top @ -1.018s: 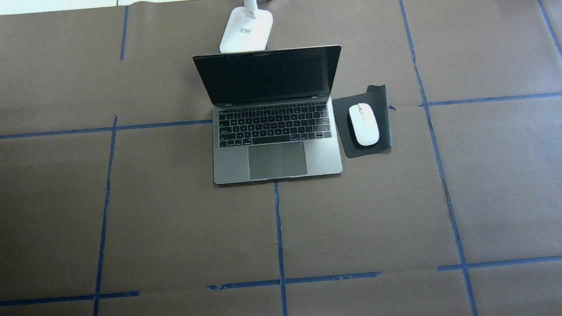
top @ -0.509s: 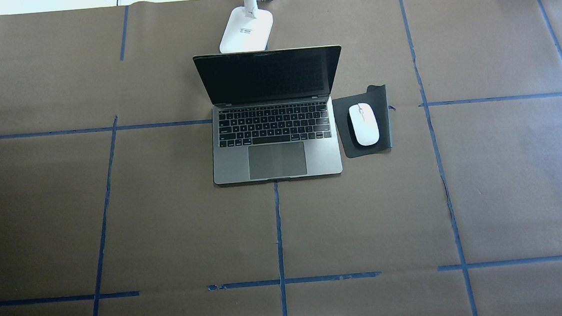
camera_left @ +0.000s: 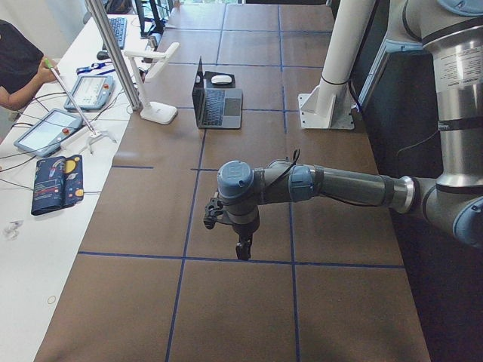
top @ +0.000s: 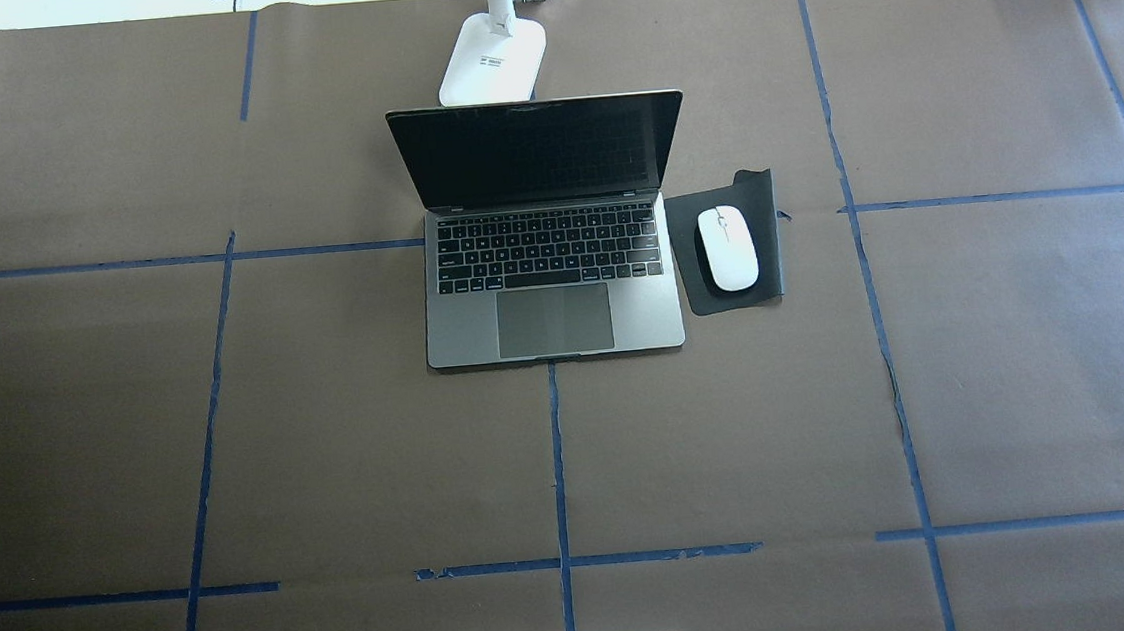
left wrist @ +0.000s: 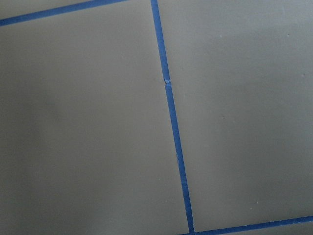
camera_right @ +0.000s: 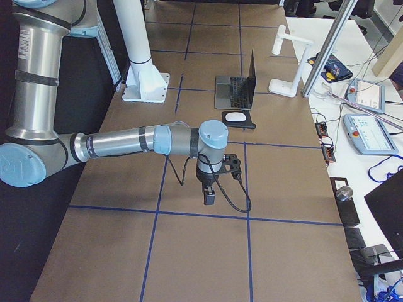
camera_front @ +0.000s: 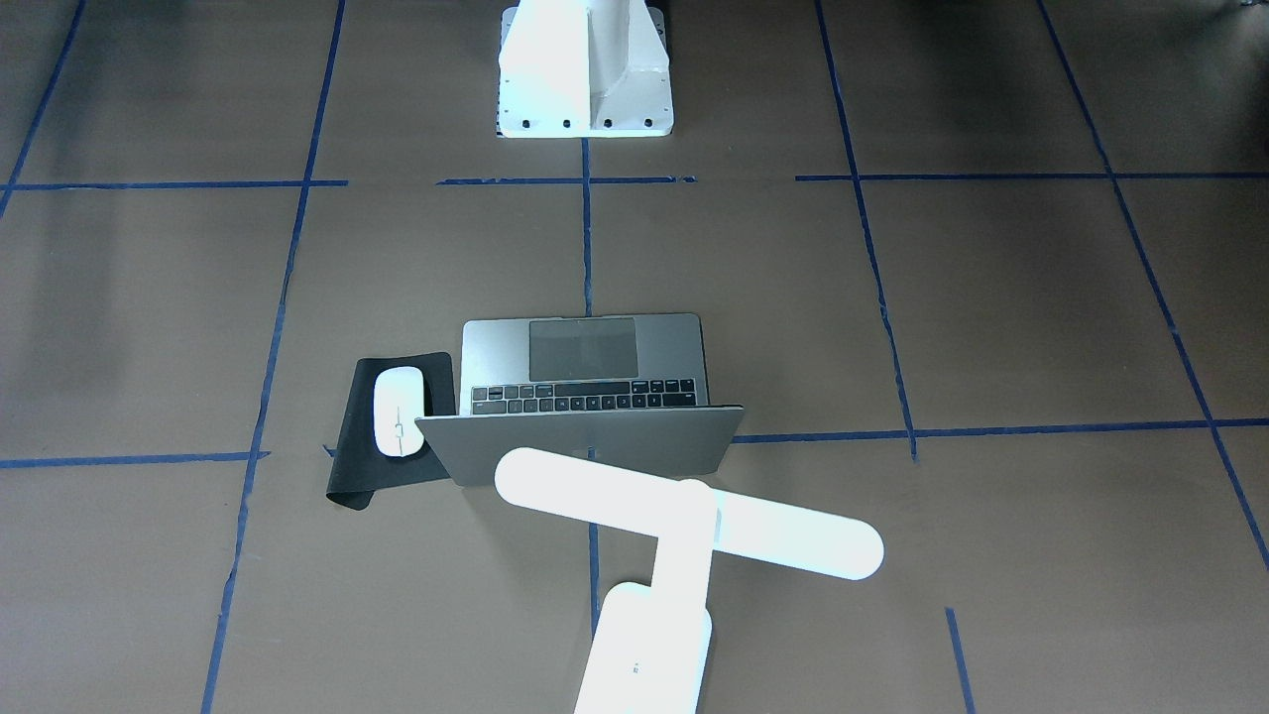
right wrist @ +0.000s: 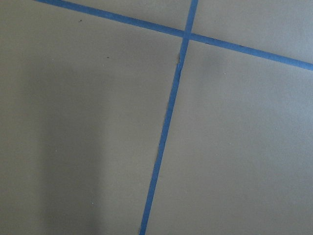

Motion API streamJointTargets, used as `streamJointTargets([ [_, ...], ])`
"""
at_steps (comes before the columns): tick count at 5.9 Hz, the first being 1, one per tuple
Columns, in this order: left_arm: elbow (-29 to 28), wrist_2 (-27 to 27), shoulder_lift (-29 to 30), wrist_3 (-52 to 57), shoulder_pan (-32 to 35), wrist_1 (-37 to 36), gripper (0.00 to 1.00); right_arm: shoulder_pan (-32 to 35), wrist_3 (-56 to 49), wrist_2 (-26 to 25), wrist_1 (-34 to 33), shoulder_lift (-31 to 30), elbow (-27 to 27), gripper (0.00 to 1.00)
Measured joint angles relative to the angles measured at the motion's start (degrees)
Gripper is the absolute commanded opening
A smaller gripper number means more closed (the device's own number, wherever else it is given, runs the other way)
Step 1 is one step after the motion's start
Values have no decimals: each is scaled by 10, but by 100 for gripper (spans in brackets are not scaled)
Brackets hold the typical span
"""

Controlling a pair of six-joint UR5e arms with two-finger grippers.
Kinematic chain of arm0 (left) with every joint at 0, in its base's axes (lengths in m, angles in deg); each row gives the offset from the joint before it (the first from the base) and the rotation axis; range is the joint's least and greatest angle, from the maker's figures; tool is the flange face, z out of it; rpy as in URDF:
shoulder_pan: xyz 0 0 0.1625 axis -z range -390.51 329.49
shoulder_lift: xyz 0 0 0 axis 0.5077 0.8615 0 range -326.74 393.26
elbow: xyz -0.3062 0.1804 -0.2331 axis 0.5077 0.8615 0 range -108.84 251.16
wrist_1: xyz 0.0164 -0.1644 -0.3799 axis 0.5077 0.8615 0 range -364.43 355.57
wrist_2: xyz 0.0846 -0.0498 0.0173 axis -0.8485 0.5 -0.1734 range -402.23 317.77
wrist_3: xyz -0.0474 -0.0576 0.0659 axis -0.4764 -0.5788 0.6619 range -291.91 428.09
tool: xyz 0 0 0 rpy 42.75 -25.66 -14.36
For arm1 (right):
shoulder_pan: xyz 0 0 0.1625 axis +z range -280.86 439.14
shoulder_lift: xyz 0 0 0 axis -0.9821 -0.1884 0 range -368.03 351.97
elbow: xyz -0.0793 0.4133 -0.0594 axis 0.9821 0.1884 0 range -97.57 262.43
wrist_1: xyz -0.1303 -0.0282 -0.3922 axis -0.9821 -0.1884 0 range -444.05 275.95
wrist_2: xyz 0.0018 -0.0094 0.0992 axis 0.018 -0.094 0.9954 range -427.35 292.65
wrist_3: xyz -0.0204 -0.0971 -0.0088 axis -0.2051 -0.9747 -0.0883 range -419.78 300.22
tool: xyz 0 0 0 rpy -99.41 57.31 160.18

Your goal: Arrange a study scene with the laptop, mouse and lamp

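Centrally, the laptop sits open; the mouse rests on a black pad beside it; the lamp stands behind; left pincer and right pincer: cannot tell whether apart or together.

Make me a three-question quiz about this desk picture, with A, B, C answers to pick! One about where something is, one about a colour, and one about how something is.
1. Where is the mouse?
A. on the black pad beside the laptop
B. on the laptop's keys
C. on the floor

2. What colour is the lamp?
A. black
B. white
C. red

3. How is the laptop?
A. shut flat
B. open, with a dark screen
C. upside down

Answers:
1 A: the mouse lies on the pad, just right of the laptop in the overhead view.
2 B: its bar, arm and base are all white.
3 B: the lid stands up, the keys show, and the screen is dark.
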Motion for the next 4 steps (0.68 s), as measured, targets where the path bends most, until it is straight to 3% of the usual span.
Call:
streamJointTargets([
  [4, 10, 0, 22, 0, -1, -3, 100, 23, 3, 31, -4, -2, -21, 100],
])
